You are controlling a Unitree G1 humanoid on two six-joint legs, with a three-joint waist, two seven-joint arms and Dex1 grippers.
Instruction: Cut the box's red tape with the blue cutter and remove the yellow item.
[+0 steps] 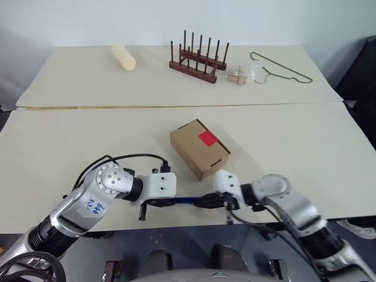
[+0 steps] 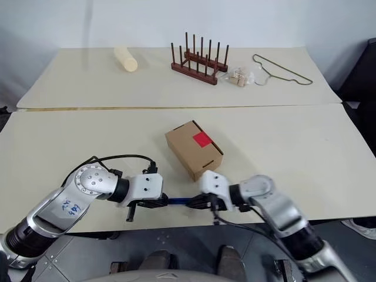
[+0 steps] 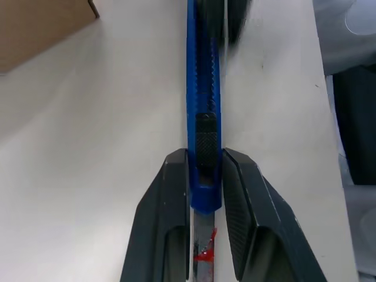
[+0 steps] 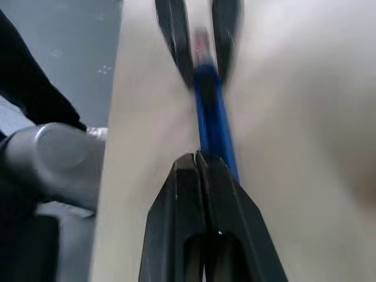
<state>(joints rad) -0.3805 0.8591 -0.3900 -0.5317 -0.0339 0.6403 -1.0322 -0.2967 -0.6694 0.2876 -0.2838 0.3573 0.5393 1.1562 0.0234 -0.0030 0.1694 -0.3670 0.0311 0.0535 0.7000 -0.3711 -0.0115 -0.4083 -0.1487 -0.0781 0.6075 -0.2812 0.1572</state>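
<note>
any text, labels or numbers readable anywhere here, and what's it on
Blue handwritten marks on the left arm's silver forearm casing: too small and tilted to read for certain.
Red mark on the metal strip at the blue cutter end between the left gripper fingers: a smudge, not legible text.
Box and red tape: no print seen.
Nothing else carries readable text.

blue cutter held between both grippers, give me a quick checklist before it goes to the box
1. Left gripper clamped on the slim blue pen-shaped cutter: ok.
2. Right gripper shut on the cutter's other end: ok.
3. Blade out and ready: cannot tell.
4. Small brown cardboard box closed, flap down: ok.
5. Red tape square facing up, unobstructed: ok.
6. Tape cut: not ok, it looks whole.
</note>
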